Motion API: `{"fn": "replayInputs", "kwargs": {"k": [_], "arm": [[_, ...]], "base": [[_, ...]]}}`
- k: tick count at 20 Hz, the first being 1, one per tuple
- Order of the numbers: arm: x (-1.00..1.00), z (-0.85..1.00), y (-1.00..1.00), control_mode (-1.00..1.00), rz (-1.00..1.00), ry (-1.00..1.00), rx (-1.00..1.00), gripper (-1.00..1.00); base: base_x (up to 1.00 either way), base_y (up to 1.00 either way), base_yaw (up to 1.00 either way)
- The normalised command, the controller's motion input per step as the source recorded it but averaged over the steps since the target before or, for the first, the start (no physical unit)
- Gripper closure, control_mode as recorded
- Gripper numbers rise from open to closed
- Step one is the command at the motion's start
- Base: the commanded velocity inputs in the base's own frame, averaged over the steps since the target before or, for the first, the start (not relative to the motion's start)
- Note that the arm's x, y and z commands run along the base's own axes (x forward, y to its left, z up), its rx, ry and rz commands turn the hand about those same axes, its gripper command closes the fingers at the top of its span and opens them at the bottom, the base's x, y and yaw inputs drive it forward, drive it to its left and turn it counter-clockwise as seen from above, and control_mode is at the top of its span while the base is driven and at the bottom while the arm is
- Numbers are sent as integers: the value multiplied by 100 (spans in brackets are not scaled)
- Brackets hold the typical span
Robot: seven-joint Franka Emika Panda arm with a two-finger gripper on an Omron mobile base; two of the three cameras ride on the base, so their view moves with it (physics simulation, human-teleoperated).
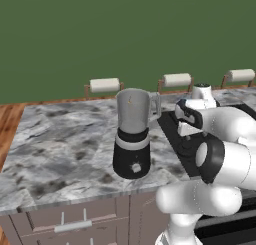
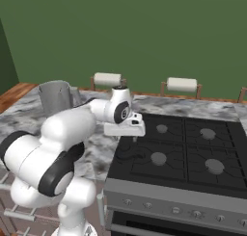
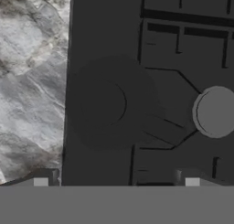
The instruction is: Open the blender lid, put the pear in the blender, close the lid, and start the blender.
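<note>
A: What was in the blender (image 1: 132, 139)?
B: Its grey jar stood open on the marble counter (image 1: 60, 139), left of the stove (image 2: 193, 153). A small orange speck showed through the jar wall near the top; whether that was the pear, I couldn't tell.
A: And the blender lid (image 3: 107, 104)?
B: It lay flat on the stove's near left corner, black on black and hard to make out, beside a grey burner cap (image 3: 215, 111).
A: The claw?
B: The gripper (image 3: 116, 179) hung above the lid, fingers spread wide, grasping nothing. In the left base view the white arm hid part of it.
</note>
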Motion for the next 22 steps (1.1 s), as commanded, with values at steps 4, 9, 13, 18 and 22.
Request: {"fn": "replayInputs", "kwargs": {"k": [4,9,13,18,22], "arm": [[32,-45,11,-100,0,0,0,-100],[33,-43,0,-100,0,0,0,-100],[23,-39,0,-100,0,0,0,-100],[8,-21,0,-100,0,0,0,-100],[0,-1,0,-100,0,0,0,-100]], "base": [[0,0,0],[0,0,0],[0,0,0],[0,0,0],[0,0,0]]}}
